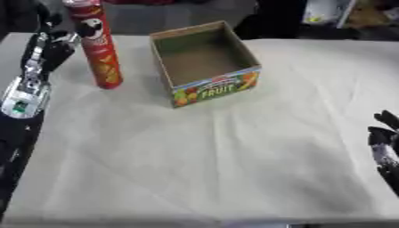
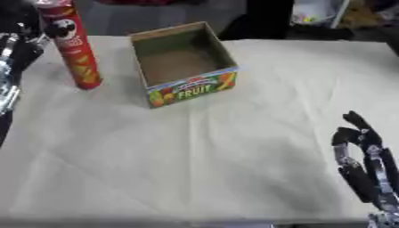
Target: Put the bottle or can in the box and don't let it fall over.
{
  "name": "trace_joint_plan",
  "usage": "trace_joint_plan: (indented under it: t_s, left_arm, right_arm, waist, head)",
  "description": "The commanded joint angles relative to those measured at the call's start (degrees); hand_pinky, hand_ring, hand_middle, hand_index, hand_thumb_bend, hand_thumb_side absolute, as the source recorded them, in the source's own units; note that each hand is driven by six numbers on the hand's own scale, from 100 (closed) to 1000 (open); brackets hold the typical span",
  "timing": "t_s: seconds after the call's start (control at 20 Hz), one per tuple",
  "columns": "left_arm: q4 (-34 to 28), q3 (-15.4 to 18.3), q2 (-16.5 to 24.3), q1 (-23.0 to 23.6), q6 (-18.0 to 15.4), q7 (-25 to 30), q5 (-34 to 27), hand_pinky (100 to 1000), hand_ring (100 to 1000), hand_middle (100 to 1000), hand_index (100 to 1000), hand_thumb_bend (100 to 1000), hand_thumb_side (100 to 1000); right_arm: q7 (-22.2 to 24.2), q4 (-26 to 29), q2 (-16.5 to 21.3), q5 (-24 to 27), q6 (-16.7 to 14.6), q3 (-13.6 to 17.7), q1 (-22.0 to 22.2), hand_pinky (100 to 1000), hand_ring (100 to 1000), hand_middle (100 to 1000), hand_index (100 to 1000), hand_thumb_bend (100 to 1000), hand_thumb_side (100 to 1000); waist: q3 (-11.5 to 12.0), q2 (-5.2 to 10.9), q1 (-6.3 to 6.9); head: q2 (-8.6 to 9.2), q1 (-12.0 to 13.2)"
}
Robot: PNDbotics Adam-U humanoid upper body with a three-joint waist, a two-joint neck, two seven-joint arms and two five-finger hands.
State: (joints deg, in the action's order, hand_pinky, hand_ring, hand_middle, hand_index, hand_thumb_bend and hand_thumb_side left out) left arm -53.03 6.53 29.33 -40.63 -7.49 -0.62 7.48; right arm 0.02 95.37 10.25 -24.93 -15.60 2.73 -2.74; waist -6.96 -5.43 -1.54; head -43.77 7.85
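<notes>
can (image 1: 99, 44) upright left of box (image 1: 204, 62) | left hand (image 1: 48, 46) fingers unclear | right hand (image 2: 362, 162) relaxed, idle

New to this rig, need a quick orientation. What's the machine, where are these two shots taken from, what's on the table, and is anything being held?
Both pictures come from a stereo camera in a humanoid robot's head, looking down at a cloth-covered table. A tall red can stands upright, left of an open cardboard box printed "FRUIT"; the box looks empty. The left hand is next to the can; whether it touches is unclear. The right hand rests open at the lower right, holding nothing.
</notes>
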Motion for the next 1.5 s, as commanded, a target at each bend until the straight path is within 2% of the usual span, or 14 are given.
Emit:
trace_joint_plan:
  t_s: [0.05,0.4,1.15,1.35,1.45,1.5]
  left_arm:
    - [0.8,-0.4,2.4,-2.1,-0.6,0.1,1.1,932,919,962,1000,684,719]
    - [4.5,-1.4,2.5,-4.6,-0.5,-0.9,3.8,930,918,960,1000,695,745]
    - [10.8,-1.6,2.7,-7.2,0.3,-1.7,8.2,929,917,955,991,633,750]
    - [11.3,-1.8,2.7,-7.2,-0.6,-1.1,8.3,931,918,952,967,540,711]
    - [11.4,-1.8,2.7,-7.2,-1.2,-0.4,8.5,930,917,949,947,448,661]
    - [11.4,-1.8,2.6,-7.2,-1.4,0.0,8.3,930,917,948,929,370,618]
  right_arm:
    - [0.2,0.7,0.5,0.3,-0.1,-0.1,-0.8,845,833,911,1000,100,879]
    - [0.5,0.7,0.3,0.5,-0.2,-0.4,-1.3,845,833,910,1000,100,879]
    - [1.1,0.6,0.1,1.0,-0.5,-0.9,-2.0,845,833,912,1000,100,881]
    - [1.2,0.6,0.0,1.1,-0.5,-0.9,-2.0,846,833,912,1000,100,881]
    - [1.2,0.6,0.0,1.1,-0.5,-0.9,-2.1,846,833,912,1000,100,881]
    - [1.2,0.6,0.0,1.0,-0.5,-0.9,-2.1,846,833,912,1000,100,880]
  waist:
    - [-0.2,0.35,-0.61]
    - [-1.2,-0.19,-0.77]
    - [-2.5,-0.65,-0.81]
    - [-2.5,-0.63,-0.84]
    - [-2.5,-0.6,-0.84]
    - [-2.5,-0.59,-0.85]
  head:
    - [0.25,0.2]
    - [0.81,0.2]
    - [1.07,0.7]
    - [1.1,0.6]
    - [1.07,0.6]
    - [1.05,0.6]
